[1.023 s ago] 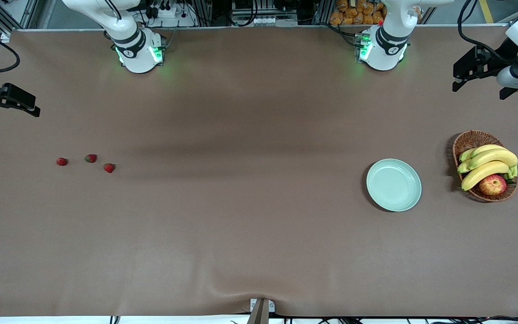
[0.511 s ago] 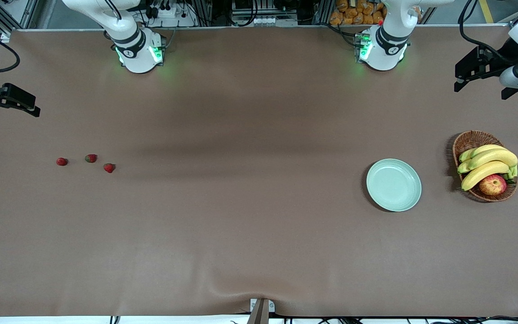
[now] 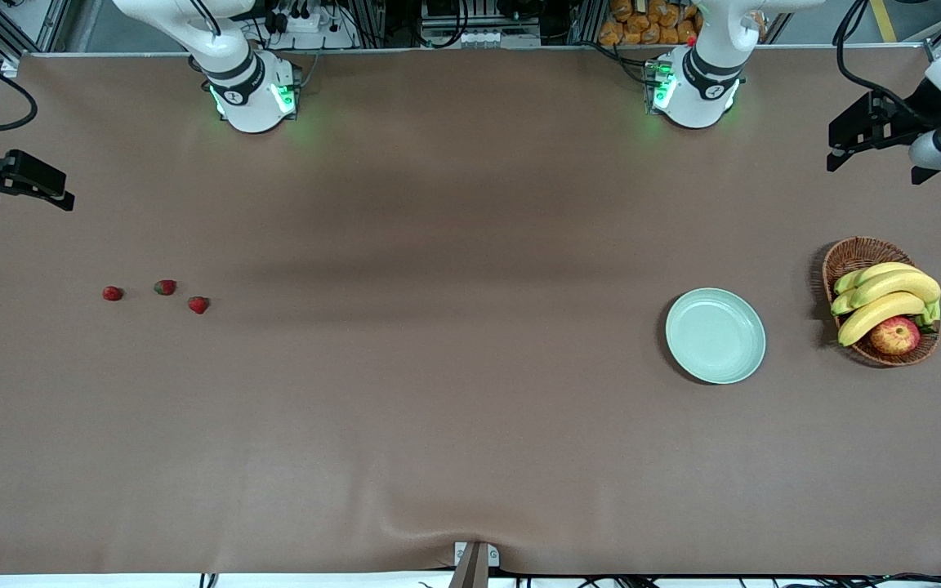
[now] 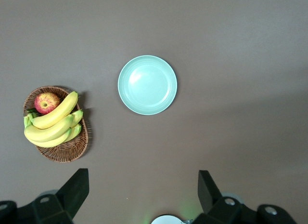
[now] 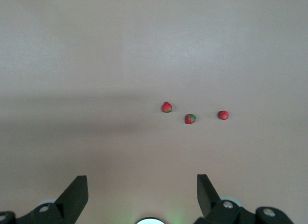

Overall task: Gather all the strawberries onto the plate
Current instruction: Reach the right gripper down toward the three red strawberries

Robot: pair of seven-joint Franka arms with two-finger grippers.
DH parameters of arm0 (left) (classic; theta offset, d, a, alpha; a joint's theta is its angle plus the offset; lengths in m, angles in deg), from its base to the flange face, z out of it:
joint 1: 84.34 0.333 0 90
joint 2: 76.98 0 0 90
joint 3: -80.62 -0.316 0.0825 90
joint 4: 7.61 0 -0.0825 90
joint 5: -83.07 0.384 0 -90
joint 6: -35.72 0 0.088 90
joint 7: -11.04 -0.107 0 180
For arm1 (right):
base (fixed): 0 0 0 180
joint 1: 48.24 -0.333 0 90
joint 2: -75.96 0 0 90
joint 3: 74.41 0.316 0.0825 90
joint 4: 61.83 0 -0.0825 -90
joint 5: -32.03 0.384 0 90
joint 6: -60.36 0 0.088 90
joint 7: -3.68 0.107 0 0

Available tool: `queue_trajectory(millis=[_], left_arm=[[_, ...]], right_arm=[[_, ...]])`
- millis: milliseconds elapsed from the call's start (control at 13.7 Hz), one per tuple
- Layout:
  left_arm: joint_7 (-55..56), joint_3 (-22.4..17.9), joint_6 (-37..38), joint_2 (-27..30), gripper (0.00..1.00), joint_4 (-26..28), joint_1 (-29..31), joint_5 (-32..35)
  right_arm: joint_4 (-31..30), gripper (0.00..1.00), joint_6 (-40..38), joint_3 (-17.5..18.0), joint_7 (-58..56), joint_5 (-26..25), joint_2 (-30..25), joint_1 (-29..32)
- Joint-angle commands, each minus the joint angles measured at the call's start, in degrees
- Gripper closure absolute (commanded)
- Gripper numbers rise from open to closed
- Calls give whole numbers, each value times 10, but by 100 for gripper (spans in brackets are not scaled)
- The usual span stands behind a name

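You've got 3 strawberries point(image 3: 164, 287) on the surface toward the right arm's end, plate point(image 3: 715, 336) w/ nothing on it by the basket point(image 3: 853, 255). Right gripper point(image 5: 142, 195) & left gripper point(image 4: 143, 192): fingers wide, holding nothing.

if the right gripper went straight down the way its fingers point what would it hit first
Probably bare table. The open right gripper points down at the cloth, with the three strawberries off to one side of its line, though depth is hard to judge.

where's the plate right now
In the front view the plate sits empty on the table toward the left arm's end, beside the fruit basket.
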Motion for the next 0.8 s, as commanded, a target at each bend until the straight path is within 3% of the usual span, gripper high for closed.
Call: queue_trajectory(millis=[0, 438, 731], left_arm=[[3, 4, 2, -2, 0, 1, -6, -9], [1, 27, 9, -3, 0, 18, -4, -9], [-4, 33, 11, -11, 0, 21, -6, -9]], right_arm=[[1, 0, -7, -1, 8, 7, -3, 14], [-2, 0, -1, -2, -27, 6, 37, 34], [-3, 0, 12, -2, -38, 6, 113, 45]])
